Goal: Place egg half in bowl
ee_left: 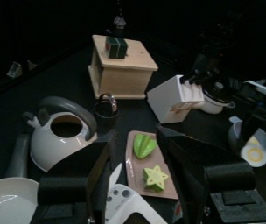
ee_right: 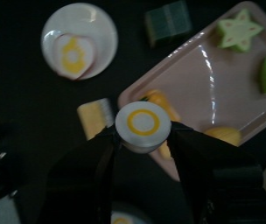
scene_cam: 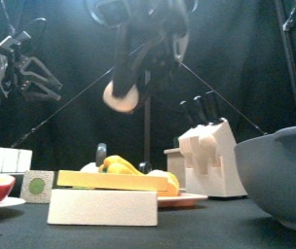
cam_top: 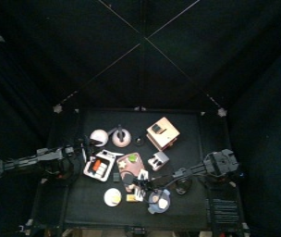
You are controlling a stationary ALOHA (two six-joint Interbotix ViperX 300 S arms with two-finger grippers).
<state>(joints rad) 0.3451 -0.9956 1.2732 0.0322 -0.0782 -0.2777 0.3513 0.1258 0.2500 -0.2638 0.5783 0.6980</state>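
Observation:
My right gripper (ee_right: 143,133) is shut on the egg half (ee_right: 143,122), a white disc with a yellow centre. In the front view the egg half (scene_cam: 121,95) hangs high above the table in that gripper (scene_cam: 129,89). The grey bowl (scene_cam: 278,180) stands near and large at the front right, lower than the egg and to its right. From above, the bowl (cam_top: 159,202) is at the table's front, beside the right gripper (cam_top: 142,191). My left gripper (ee_left: 142,173) is open and empty, facing the pink tray (ee_left: 133,166).
A white plate (ee_right: 77,39) with a red-skinned fruit half lies at the front left. The pink tray (ee_right: 199,92) holds a star fruit slice (ee_right: 237,31) and green pieces. A wooden box (ee_left: 122,66), a white knife block (ee_left: 177,94) and a kettle (ee_left: 59,131) stand further back.

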